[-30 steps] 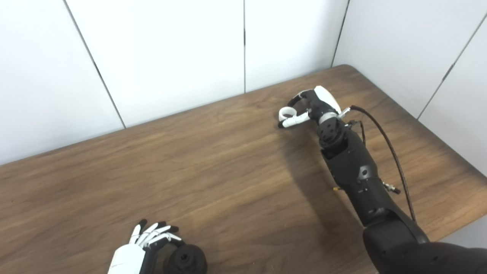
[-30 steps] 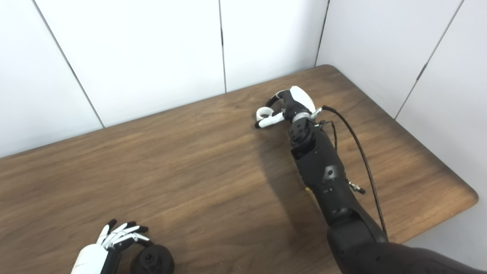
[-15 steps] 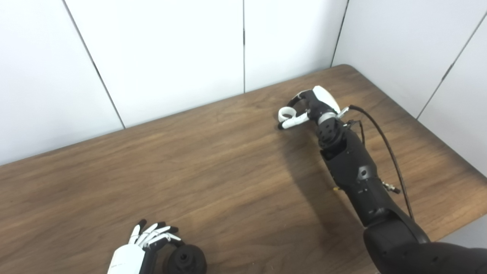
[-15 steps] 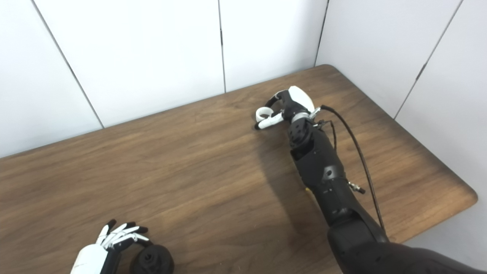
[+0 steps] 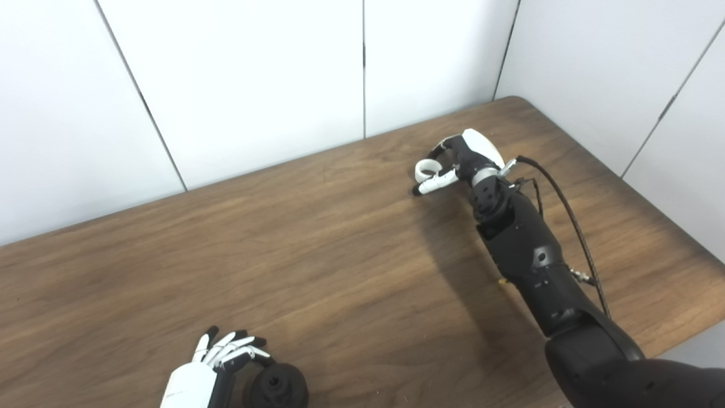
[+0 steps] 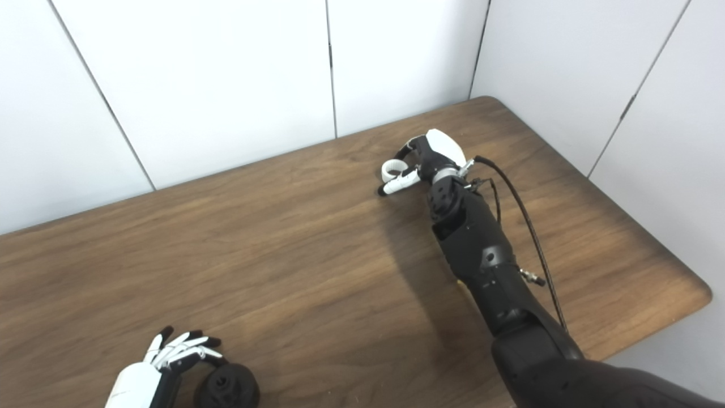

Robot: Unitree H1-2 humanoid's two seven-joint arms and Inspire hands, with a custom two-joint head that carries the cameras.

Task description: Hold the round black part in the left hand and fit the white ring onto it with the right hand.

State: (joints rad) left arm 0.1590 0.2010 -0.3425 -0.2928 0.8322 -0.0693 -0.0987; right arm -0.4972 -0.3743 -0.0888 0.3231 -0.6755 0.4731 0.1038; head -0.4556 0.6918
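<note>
White ring rests on the table between right hand fingers, not yet gripped; round black part on counter sits beside left hand fingers, spread, ungrasped.

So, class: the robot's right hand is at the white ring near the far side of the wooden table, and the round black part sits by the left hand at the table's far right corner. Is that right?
Not quite. The round black part sits by the left hand at the near left edge of the wooden table, as the left eye view shows. The rest holds: the right hand is at the white ring near the far side.
</note>
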